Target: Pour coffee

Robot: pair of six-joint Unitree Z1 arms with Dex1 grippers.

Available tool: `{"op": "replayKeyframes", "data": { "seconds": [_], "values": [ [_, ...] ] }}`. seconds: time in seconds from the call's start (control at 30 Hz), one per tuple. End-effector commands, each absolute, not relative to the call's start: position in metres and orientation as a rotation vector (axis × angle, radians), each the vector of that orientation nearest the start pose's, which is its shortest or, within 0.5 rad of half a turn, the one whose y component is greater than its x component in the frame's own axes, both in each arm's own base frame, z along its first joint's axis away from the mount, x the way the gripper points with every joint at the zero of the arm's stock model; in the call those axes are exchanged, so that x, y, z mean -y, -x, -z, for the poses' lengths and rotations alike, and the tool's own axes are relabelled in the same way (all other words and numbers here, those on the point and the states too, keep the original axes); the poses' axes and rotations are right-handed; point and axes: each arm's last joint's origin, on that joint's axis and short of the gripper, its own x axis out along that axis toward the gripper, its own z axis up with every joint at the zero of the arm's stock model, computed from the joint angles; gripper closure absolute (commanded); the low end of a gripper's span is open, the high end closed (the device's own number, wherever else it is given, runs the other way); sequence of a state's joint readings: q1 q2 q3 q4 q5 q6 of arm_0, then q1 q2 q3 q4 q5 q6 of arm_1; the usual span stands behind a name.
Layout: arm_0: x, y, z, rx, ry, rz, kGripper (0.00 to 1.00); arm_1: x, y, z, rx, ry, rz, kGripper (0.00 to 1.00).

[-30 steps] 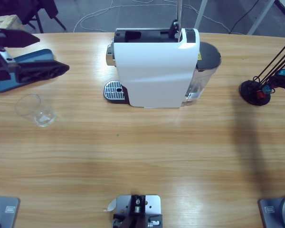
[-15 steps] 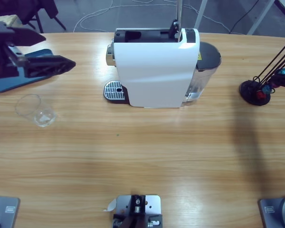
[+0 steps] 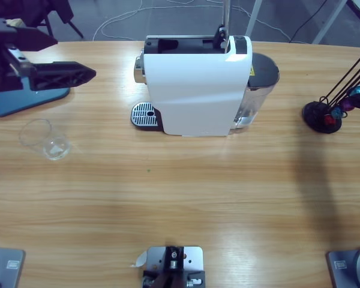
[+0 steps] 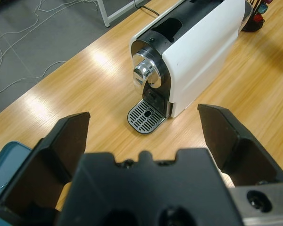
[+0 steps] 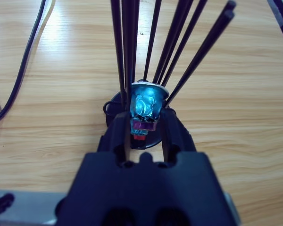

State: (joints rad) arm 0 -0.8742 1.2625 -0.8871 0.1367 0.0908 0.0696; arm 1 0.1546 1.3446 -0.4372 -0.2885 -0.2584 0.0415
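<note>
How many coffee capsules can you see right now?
3. A blue capsule sits between the right gripper's black jaws, a purple one just below it, and a red one on the rack's base. More may be hidden.

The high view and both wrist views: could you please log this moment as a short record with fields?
coffee machine: white, upright mid-table
drip tray: bare, no cup on it
glass: standing upright, left of the machine
left gripper: open, empty, facing the machine
right gripper: shut on blue capsule at the capsule rack
</note>
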Motion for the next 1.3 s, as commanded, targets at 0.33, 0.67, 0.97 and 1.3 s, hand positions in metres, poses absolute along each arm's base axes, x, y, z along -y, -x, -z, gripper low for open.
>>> {"op": "replayKeyframes", "data": {
  "seconds": [0.33,0.67,0.97,1.3],
  "values": [
    [0.170,-0.152,-0.346,-0.461,-0.309,0.756,0.000,-0.015,-0.193,-0.226,-0.628,0.106,0.139,1.000],
    [0.170,-0.151,-0.345,-0.463,-0.308,0.756,0.000,-0.014,-0.192,-0.229,-0.605,0.096,0.152,1.000],
    [0.171,-0.152,-0.343,-0.475,-0.307,0.756,0.000,-0.013,-0.187,-0.256,-0.528,0.067,0.170,1.000],
    [0.173,-0.150,-0.340,-0.484,-0.306,0.766,0.000,-0.017,-0.182,-0.297,-0.438,0.042,0.154,1.000]
  ]
}}
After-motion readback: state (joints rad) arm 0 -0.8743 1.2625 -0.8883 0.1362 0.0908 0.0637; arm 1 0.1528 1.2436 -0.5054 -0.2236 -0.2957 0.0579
